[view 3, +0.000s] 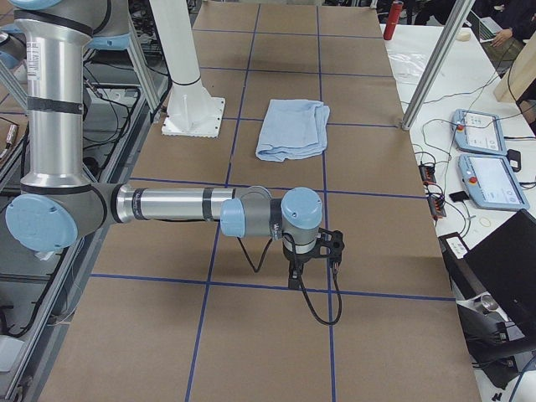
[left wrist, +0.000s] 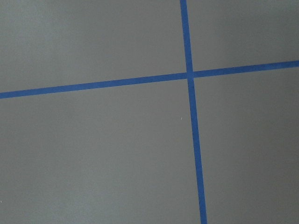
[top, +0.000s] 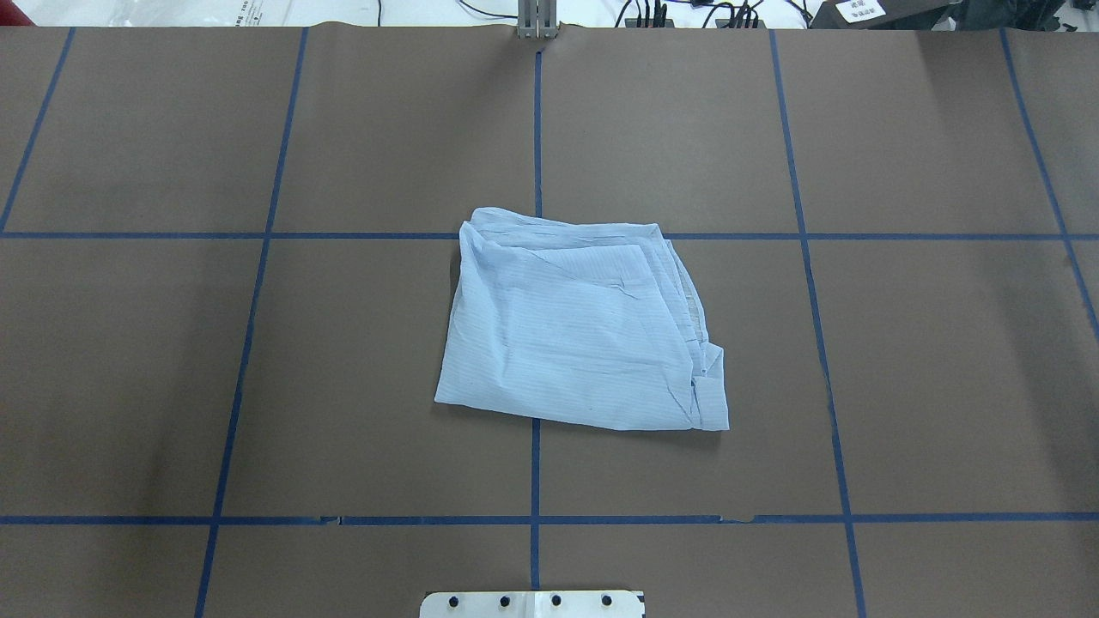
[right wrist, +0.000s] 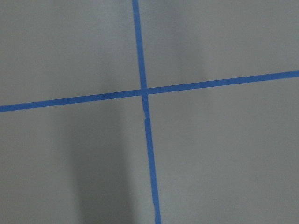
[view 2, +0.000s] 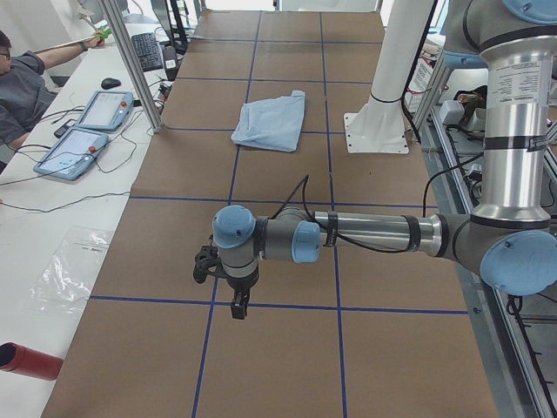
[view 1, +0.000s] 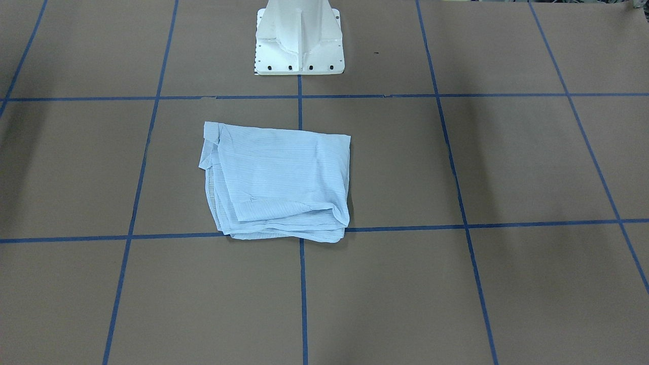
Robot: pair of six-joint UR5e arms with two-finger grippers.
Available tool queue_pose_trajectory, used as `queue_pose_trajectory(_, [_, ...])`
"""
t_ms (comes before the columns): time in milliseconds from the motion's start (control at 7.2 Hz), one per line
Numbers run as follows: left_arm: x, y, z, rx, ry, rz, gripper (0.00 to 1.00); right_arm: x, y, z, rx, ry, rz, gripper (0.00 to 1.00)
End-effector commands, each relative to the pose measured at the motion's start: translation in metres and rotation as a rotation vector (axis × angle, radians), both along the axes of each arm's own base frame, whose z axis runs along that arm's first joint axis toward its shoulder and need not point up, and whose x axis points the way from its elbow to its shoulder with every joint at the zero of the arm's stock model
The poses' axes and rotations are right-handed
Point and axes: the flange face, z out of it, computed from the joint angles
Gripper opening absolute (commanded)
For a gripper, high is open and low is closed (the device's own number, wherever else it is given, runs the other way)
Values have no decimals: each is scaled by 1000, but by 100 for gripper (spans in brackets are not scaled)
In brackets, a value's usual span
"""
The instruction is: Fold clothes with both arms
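Observation:
The pale blue striped shirt point(top: 584, 330) lies folded into a rough rectangle at the middle of the brown table. It also shows in the front view point(view 1: 276, 185), the left side view point(view 2: 271, 121) and the right side view point(view 3: 292, 128). Neither arm touches it. My left gripper point(view 2: 238, 305) hangs over the table far from the shirt, near a blue tape crossing. My right gripper point(view 3: 298, 275) hangs the same way at the other end. Both show only in the side views, so I cannot tell whether they are open or shut. Both wrist views show only bare table and tape.
The white pedestal base point(view 1: 299, 40) stands behind the shirt. Blue tape lines point(top: 536, 129) divide the table into squares. Teach pendants point(view 2: 87, 131) lie on the white side bench, where a person point(view 2: 22, 83) sits. A red cylinder point(view 2: 26, 360) lies near the table's end.

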Motion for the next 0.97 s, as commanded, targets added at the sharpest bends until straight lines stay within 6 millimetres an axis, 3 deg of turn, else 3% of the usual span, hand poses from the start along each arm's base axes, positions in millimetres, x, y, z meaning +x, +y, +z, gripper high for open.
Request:
queue_pose_trajectory(0, [0, -1, -3, 5, 1, 0, 99, 4, 1, -5, 8, 47, 12, 100])
queue_pose_trajectory(833, [1, -4, -6, 11, 3, 2, 99, 0, 11, 4, -18, -1, 7, 100])
